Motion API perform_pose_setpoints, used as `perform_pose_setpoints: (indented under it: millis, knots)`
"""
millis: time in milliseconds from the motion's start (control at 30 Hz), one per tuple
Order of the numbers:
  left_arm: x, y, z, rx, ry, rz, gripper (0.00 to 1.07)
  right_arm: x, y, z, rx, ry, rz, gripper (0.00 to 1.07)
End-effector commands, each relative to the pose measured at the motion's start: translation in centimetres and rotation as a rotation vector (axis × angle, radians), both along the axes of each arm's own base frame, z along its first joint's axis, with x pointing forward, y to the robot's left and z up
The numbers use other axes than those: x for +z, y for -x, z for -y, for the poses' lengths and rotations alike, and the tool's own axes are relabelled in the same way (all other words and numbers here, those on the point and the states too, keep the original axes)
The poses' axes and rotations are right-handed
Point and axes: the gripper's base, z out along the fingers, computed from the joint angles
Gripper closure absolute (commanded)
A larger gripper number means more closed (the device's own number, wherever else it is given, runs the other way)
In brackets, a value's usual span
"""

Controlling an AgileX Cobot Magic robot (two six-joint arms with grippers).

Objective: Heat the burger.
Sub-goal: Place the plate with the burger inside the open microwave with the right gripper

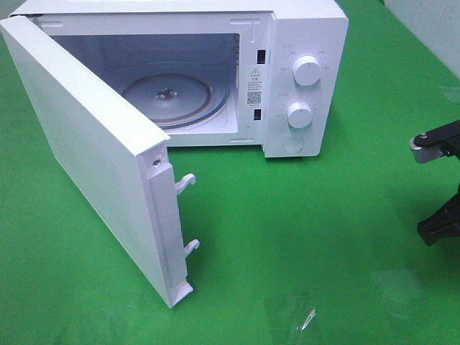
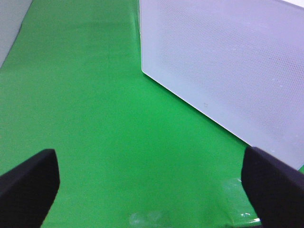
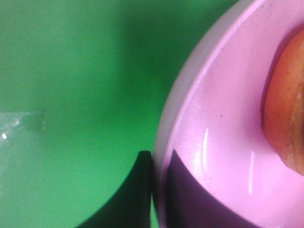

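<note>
Green cloth covers the surface, and a white microwave sits at the back. Its door is swung wide open, and the glass tray inside has nothing on it. So the opening part looks done.

The burger is not in the microwave yet. It sits on a pink plate, which the high camera does not show. The right claw is pinched tight on the rim of that plate, one finger inside and one outside. The left claw is spread wide, holds nothing, and hangs near the outside of the door.

I think what is left is to carry the plate into the microwave, shut the door and turn a knob.
</note>
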Motion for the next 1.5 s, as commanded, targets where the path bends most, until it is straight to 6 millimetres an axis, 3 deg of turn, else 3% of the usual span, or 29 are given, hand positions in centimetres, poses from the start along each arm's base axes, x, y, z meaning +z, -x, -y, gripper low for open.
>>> perform_pose_setpoints:
  millis: [33, 500, 867, 1000, 1500]
  knots:
    - [0.0, 0.2, 0.1, -0.005, 0.010, 0.022, 0.09, 0.4, 0.2, -0.2, 0.043, 0.061, -0.004, 1.07]
    - [0.0, 0.2, 0.1, -0.005, 0.010, 0.022, 0.09, 0.5, 0.5, -1.3, 0.083, 0.056, -0.001, 1.07]
    - [0.0, 0.2, 0.1, -0.005, 0.010, 0.022, 0.09, 2.8, 2.1, -0.8, 0.065, 0.017, 0.109, 1.07]
    - [0.0, 0.2, 0.1, -0.005, 0.010, 0.022, 0.09, 3.6, 2.8, -1.7, 0.122, 0.016, 0.125, 1.07]
    - [0.0, 0.2, 0.1, -0.005, 0.010, 0.022, 0.09, 3.7, 4.3, -3.8, 0.242, 0.067, 0.092, 1.07]
